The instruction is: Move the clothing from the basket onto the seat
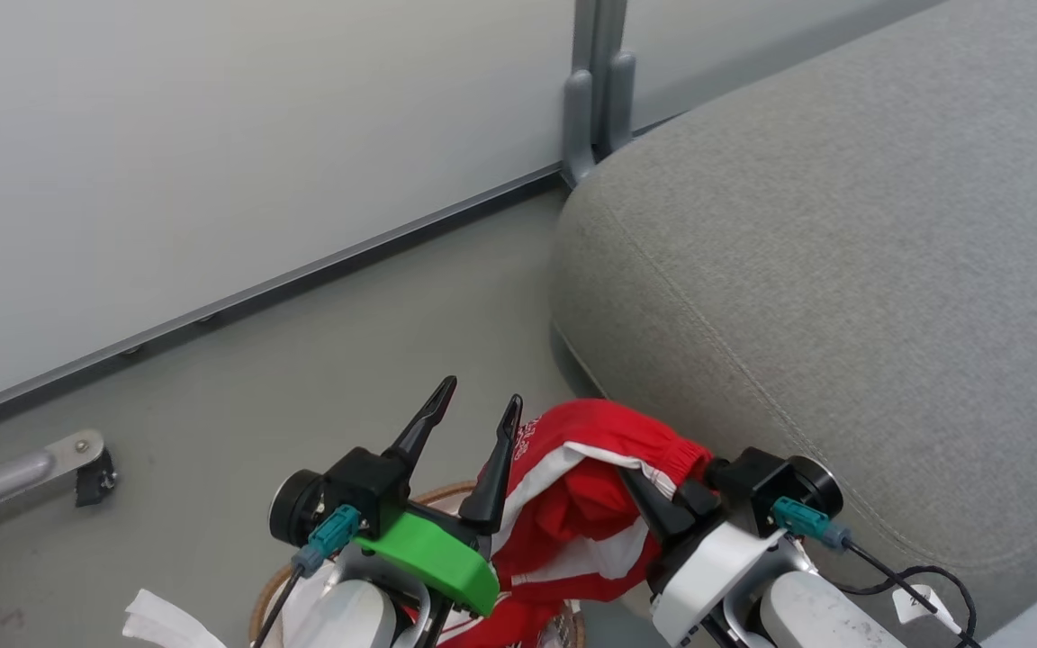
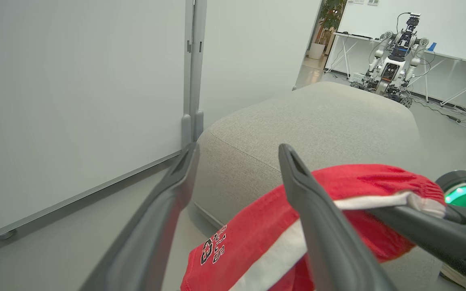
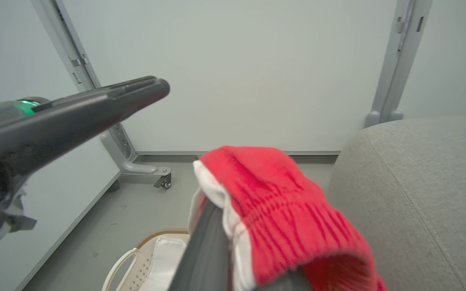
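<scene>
red clothing (image 2: 253, 238), dark white-edged "23", sideways

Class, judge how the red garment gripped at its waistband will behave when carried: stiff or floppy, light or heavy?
Probably floppy: the red garment sags in folds below the right gripper pinching its waistband. Likely light: one pinch carries it. Its trailing end might snag the basket rim.

Grey floor (image 1: 347, 360): it is carrying the seat (image 1: 843, 270), a large grey woven cushion that is standing at the right, its rounded corner near the base of a partition post (image 1: 595, 117). The basket (image 3: 152, 242), white with a brown woven rim, is sitting on the floor near the seat's corner. A castered metal foot (image 1: 77, 463) is resting on it at the left.
</scene>
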`<state>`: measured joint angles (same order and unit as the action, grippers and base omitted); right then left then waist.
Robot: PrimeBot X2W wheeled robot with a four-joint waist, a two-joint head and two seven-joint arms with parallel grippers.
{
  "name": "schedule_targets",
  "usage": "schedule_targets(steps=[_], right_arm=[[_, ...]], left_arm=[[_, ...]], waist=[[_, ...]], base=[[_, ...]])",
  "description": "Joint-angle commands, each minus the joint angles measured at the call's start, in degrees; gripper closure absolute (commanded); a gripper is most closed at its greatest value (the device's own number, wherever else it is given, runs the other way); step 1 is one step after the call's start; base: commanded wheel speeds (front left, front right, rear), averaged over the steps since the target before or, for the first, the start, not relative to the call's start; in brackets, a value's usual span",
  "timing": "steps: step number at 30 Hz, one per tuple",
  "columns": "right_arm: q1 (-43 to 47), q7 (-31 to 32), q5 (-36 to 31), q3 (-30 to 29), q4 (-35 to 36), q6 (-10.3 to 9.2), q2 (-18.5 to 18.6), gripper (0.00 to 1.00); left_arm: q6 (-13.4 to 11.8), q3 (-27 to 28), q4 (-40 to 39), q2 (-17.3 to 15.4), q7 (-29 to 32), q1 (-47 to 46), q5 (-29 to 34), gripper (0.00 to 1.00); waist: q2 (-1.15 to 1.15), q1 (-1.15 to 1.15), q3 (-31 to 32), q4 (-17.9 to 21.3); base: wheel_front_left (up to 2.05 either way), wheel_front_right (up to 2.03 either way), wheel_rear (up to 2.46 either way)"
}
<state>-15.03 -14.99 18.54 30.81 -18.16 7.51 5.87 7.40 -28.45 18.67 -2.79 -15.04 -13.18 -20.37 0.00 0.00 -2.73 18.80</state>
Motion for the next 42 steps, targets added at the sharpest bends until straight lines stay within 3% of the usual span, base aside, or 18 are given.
schedule_targets(steps=[1,5,12,16,21,31,36,42], right_arm=[[0.3,-0.3,-0.4,-0.2,0.4,-0.05,0.1,1.0],[0.0,-0.3,0.2,-1.6,0.7,-0.05,-0.2,1.0],[-3.6,-0.3,-1.3,-5.8,2.9,-0.04,0.4,1.0],[-8.8,-0.3,-2.6,-7.3,4.0,-0.05,2.8,1.0],[-20.5,-0.3,-4.1,-8.4,4.2,-0.05,8.5,1.0],[-41.4,-0.3,-8.3,-15.6,-2.2,-0.05,20.3,1.0],[-47.7,-0.3,-10.0,-18.9,-7.6,-0.05,23.0,1.0],[-49.6,-0.3,-12.6,-22.8,-15.5,-0.06,23.4,1.0]], left_arm=[[0.2,0.0,-0.4,-0.2,-0.2,0.5,0.6,0.0],[0.2,-0.4,-1.1,-0.3,-0.2,0.0,0.6,0.0],[0.2,-4.2,-1.4,-1.0,-0.2,-3.1,-0.1,0.0],[0.2,-5.5,-2.0,-2.0,-0.2,-4.7,0.1,0.0],[0.2,-5.7,-3.4,-3.6,-0.2,-6.2,0.9,0.0],[0.2,-8.7,-3.7,-7.5,-0.2,-11.1,0.9,0.0],[0.2,-9.1,-3.9,-8.8,-0.2,-13.0,0.7,0.0],[0.2,-9.6,-4.1,-9.3,-0.2,-15.4,0.6,0.0]], waist=[[0.0,0.0,-1.4,7.1],[0.0,0.0,-2.2,10.8],[0.0,0.0,-5.5,12.1],[0.0,0.0,-8.0,12.3],[0.0,0.0,-12.4,12.3],[0.0,0.0,-23.2,6.3],[0.0,0.0,-27.2,3.3],[0.0,0.0,-31.2,-0.7]], base=[[0.0,0.0,0.0],[0.0,0.0,0.0],[0.0,0.0,0.0],[0.0,0.0,0.0],[0.0,0.0,0.0],[0.0,0.0,0.0],[0.0,0.0,0.0],[0.0,0.0,0.0]])
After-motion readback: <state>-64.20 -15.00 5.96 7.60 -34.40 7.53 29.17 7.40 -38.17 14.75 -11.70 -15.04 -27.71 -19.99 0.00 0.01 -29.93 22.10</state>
